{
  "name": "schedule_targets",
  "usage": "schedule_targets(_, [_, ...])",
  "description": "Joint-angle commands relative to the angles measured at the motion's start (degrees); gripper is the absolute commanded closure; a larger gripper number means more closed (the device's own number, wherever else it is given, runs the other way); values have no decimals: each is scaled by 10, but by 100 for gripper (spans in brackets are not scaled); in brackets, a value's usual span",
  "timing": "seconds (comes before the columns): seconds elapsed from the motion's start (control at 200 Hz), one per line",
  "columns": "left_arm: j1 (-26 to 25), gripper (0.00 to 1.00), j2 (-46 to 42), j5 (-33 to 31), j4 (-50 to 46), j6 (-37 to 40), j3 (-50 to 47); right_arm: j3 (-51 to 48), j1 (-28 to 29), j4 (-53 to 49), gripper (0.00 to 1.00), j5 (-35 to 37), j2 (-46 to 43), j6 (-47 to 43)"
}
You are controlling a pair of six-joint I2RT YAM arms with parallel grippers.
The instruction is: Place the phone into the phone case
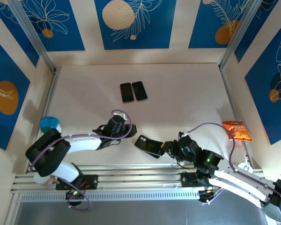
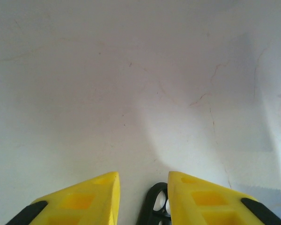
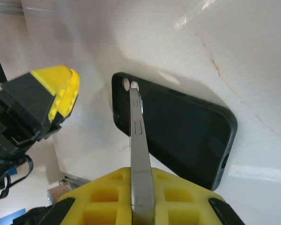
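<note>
The black phone case (image 3: 187, 131) lies flat on the white table, open side up, between the two arms (image 1: 146, 144). My right gripper (image 3: 140, 171) is shut on the phone (image 3: 139, 136), which stands edge-on with its grey metal side and buttons facing the camera. The phone's far end reaches over the case's camera corner. My left gripper (image 2: 143, 176) hovers low at the case's left end, its yellow fingers (image 2: 84, 201) apart. The case's camera cut-out corner (image 2: 154, 206) shows in the gap, close to the right-hand finger. In the right wrist view the left gripper's yellow finger (image 3: 61, 89) is left of the case.
Two other dark phones (image 1: 133, 91) lie side by side at the back centre. An orange snack bag (image 1: 236, 130) sits at the right wall, and a blue cup (image 1: 50, 124) by the left arm. The metal rail (image 1: 131, 180) runs along the near edge.
</note>
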Motion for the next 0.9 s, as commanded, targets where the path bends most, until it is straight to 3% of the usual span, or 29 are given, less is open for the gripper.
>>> schedule_targets(0.0, [-3, 67, 15, 28, 27, -8, -10, -5, -24, 24, 100, 0, 3, 15])
schedule_targets(0.395, [-10, 69, 59, 61, 62, -25, -9, 11, -63, 65, 100, -56, 103, 1])
schedule_targets(0.625, [-19, 70, 84, 70, 98, -51, -24, 62, -102, 100, 100, -112, 224, -60])
schedule_targets(0.895, [-20, 70, 51, 54, 123, -82, -72, 119, -164, 123, 100, -199, 331, -145])
